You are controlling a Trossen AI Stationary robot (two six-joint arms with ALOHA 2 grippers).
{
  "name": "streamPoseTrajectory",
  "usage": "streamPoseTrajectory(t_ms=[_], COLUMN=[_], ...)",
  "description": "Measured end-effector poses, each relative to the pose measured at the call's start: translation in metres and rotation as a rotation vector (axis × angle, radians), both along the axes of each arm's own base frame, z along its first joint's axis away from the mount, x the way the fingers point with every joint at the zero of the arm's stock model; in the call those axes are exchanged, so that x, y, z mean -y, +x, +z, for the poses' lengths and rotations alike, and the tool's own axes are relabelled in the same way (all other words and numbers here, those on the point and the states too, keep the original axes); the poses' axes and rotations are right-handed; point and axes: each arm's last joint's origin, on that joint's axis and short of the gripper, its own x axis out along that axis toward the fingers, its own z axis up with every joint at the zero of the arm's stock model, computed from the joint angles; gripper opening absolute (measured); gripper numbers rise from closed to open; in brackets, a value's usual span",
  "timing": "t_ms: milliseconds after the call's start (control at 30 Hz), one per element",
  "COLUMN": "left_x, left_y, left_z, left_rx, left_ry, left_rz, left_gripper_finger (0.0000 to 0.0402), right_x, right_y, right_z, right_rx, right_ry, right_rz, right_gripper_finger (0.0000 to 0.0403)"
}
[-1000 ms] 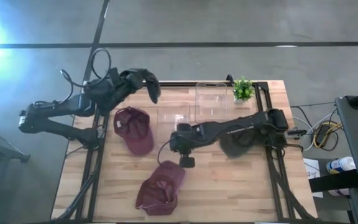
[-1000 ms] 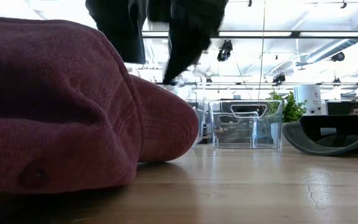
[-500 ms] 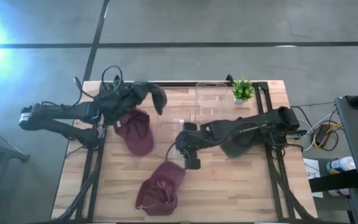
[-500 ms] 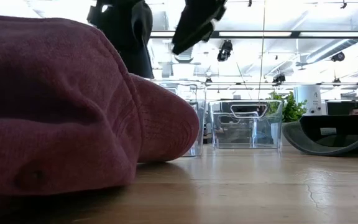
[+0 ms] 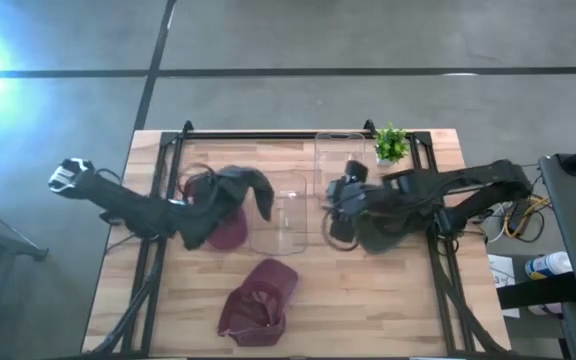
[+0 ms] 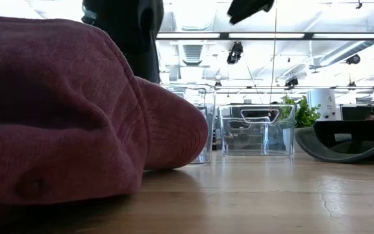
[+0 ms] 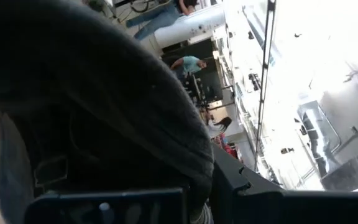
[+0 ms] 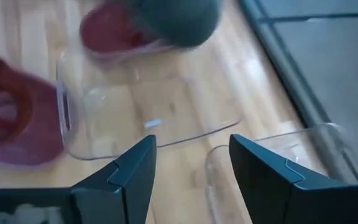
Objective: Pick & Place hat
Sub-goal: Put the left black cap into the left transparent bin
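Observation:
My left gripper [image 5: 206, 212] is shut on a dark grey hat [image 5: 236, 188], held in the air over a maroon hat [image 5: 228, 231] that lies on the table at left centre. The held hat [image 7: 104, 93] fills the left wrist view and shows at the top of the low view [image 6: 135, 32]. A second maroon hat [image 5: 258, 300] rests near the front edge. My right gripper [image 5: 336, 212] hangs open and empty above the table's middle right, its fingers [image 8: 135, 174] apart over a clear bin [image 8: 148, 112]. My left gripper comes at the dark grey hat level, from the table's left side. The hat's own cloth [image 7: 166, 155] covers the place of contact, so which part is held cannot be told. The hat is lifted clear, its brim [image 5: 261, 196] toward the clear bin.
Two clear bins stand in the middle, one nearer [image 5: 280, 215] and one at the far edge [image 5: 340, 160]. Another dark hat [image 5: 383, 235] lies under my right arm. A small plant [image 5: 390, 143] stands at the far right corner. Bare wood lies at the front right.
My left gripper has carried the dark grey hat from the far left corner down and toward the table's middle, rolling as it went; the hat now hangs over the maroon hat. My right gripper has risen from beside the near maroon hat and drawn back toward the far right.

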Motion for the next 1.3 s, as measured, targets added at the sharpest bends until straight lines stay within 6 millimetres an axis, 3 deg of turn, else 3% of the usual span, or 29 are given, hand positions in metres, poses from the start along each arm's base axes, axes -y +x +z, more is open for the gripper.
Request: streamPoseTrajectory(t_ms=[167,433,633,1033,1167,1300], left_x=[0.025,0.045,0.055,0.060,0.058,0.044], left_y=[0.032,0.067,0.069,0.074,0.077,0.077], left_z=[-0.012,-0.015,-0.024,-0.062,-0.078,-0.081], left_rx=[0.062,0.094,0.066,0.112,0.082,0.012], left_ry=[-0.047,-0.071,-0.053,-0.104,-0.101,-0.082], left_rz=[0.023,0.049,0.067,0.089,0.101,0.115], left_gripper_finger=[0.0023,0.0023,0.0023,0.0023,0.0023,0.0023], right_x=[0.006,0.008,0.002,0.002,0.002,0.002], right_y=[-0.024,-0.035,-0.033,-0.032,-0.031,-0.031], right_z=[0.010,-0.007,-0.022,-0.023,-0.024,-0.024], right_rx=[0.055,0.029,-0.014,-0.013,-0.015,-0.014], right_ry=[-0.008,0.020,0.016,0.014,0.012,0.015], right_rz=[-0.023,-0.068,-0.045,-0.047,-0.049,-0.052], right_gripper_finger=[0.0201,0.0201,0.0201,0.0201,0.0201,0.0201])
